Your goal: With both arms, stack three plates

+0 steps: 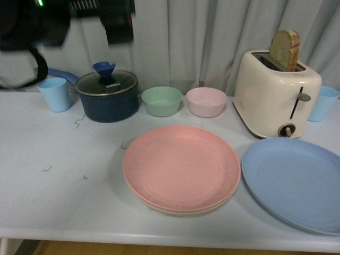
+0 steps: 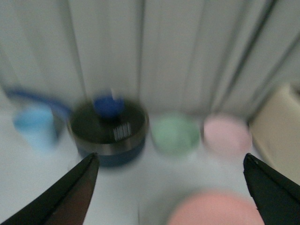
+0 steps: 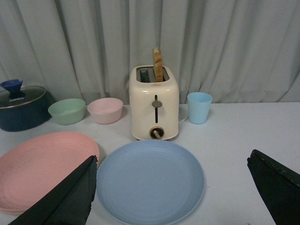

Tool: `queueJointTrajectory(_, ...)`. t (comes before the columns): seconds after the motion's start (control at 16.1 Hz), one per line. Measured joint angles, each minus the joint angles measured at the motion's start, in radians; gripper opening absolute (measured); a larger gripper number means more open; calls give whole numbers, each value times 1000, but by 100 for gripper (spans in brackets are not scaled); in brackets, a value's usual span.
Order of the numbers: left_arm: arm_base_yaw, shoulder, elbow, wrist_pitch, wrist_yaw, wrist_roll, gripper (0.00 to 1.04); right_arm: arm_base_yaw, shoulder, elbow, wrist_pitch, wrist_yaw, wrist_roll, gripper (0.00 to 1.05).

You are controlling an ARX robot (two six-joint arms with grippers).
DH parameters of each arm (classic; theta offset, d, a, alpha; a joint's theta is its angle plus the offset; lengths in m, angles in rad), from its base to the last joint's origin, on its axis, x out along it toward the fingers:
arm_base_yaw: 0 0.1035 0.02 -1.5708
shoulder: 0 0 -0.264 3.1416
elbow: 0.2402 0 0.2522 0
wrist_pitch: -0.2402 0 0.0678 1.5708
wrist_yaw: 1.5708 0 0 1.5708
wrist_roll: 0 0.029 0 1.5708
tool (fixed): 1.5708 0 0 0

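The pink plate (image 1: 180,166) lies on top of the cream-beige plate (image 1: 183,210), of which only the front rim shows, at the middle of the white table. The blue plate (image 1: 297,180) lies flat to its right, in front of the toaster. My left gripper (image 2: 168,187) is open and empty, raised above the table; its view is blurred and shows the pink plate's (image 2: 215,211) far edge. The left arm (image 1: 32,26) shows dark at the top left. My right gripper (image 3: 173,192) is open and empty, facing the blue plate (image 3: 150,182), with the pink plate (image 3: 42,166) beside it.
A dark blue pot with a glass lid (image 1: 106,95), a green bowl (image 1: 161,101) and a pink bowl (image 1: 206,102) stand along the back. A cream toaster with bread (image 1: 276,93) stands at the back right. Light blue cups (image 1: 54,94) (image 1: 323,103) stand at both ends.
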Motion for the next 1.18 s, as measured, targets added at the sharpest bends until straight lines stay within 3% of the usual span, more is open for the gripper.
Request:
queueJointTrajectory(0.06,27,-45,-97,203,-16,62,80,3,0,0,2,0,0,98)
queueJointTrajectory(0.12,58,-79,-232,309,-1,93,67,5,0,0,0,2,0,98)
queueJointTrajectory(0.44,166,-323,-564,415,108,120,7,4,0,0,0,2,0,98)
queueJointTrajectory(0.5,183,-360,-616,405,125,122,2,5,0,0,0,2,0,98)
queueJointTrajectory(0.81,253,-610,-778,315,193,122,2,5,0,0,0,2,0,98)
queueJointTrajectory(0.87,291,-660,-797,287,243,122,2,5,0,0,0,2,0,98)
queueJointTrajectory(0.93,335,-679,-837,352,259,122,2,4,0,0,0,3,0,98)
queueJointTrajectory(1.18,330,-813,-882,215,273,123,2,5,0,0,0,2,0,98)
